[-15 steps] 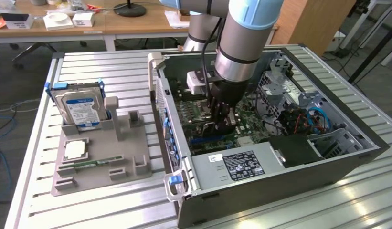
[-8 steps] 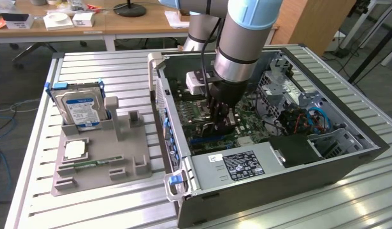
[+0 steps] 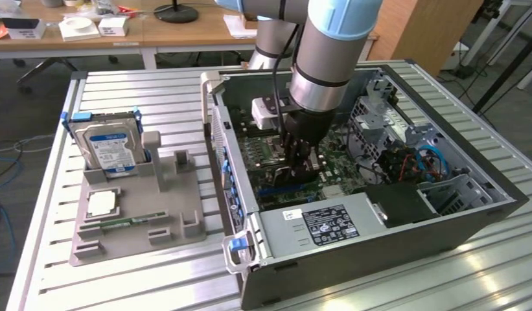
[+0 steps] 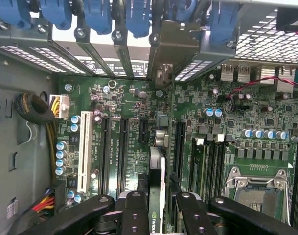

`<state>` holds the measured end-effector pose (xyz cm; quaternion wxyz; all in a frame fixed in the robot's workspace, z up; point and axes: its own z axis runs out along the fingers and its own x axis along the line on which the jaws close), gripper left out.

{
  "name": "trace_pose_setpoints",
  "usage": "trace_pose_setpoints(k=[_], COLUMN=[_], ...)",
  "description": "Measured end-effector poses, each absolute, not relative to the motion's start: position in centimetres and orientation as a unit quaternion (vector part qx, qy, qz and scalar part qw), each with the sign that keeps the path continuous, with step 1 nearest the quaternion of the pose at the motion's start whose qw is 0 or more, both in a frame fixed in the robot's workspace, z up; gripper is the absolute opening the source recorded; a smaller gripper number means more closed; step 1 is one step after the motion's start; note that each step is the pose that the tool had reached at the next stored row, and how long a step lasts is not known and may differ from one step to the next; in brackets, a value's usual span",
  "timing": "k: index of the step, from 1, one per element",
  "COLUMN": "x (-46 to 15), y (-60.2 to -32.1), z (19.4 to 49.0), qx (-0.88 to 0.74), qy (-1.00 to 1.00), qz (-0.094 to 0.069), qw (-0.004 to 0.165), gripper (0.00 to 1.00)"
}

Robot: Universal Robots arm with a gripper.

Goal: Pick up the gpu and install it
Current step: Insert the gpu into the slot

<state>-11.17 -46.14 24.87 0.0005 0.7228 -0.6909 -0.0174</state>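
the gripper [image 4: 156, 203] is reaching down into the open computer case [image 3: 473, 220], its fingers [image 4: 134, 210] closing narrowly on the gpu [image 4: 157, 166], which is standing on edge between them. the card's long axis is running away from the fingers toward the rear slot brackets [image 4: 163, 54], its pale bracket end pointing there. below, the green motherboard [image 4: 119, 112] is offering parallel slots just beside the card. the case is sitting on a slatted metal table [image 3: 144, 84], with cables crowding nearby.
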Motion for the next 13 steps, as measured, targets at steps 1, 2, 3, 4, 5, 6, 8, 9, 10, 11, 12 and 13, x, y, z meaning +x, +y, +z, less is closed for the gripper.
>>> trace_pose_setpoints(k=[1,2,3,4,5,6,8,9,10,11,12,13], x=[-11.18,-11.18,-11.18,-11.18,-11.18,-11.18,-11.19,-11.19,-11.19,-11.19,-11.19,-11.19], y=[-46.14,-46.14,-46.14,-46.14,-46.14,-46.14,-46.14,-46.14,-46.14,-46.14,-46.14,-46.14], z=[24.87,24.87,24.87,24.86,24.86,24.86,24.86,24.86,24.86,24.86,24.86,24.86], qx=[0.723,0.724,0.724,0.724,0.724,0.724,0.724,0.724,0.724,0.724,0.725,0.725], qy=[-0.690,-0.690,-0.690,-0.690,-0.690,-0.690,-0.690,-0.690,-0.689,-0.689,-0.689,-0.689], qz=[-0.017,-0.017,-0.017,-0.017,-0.017,-0.017,-0.017,-0.017,-0.017,-0.017,-0.017,-0.017], qw=[0.001,0.001,0.001,0.001,0.000,0.001,0.001,0.001,0.001,0.001,0.001,0.001], gripper=[0.27,0.27,0.27,0.27,0.27,0.27,0.27,0.27,0.27,0.27,0.27,0.27])
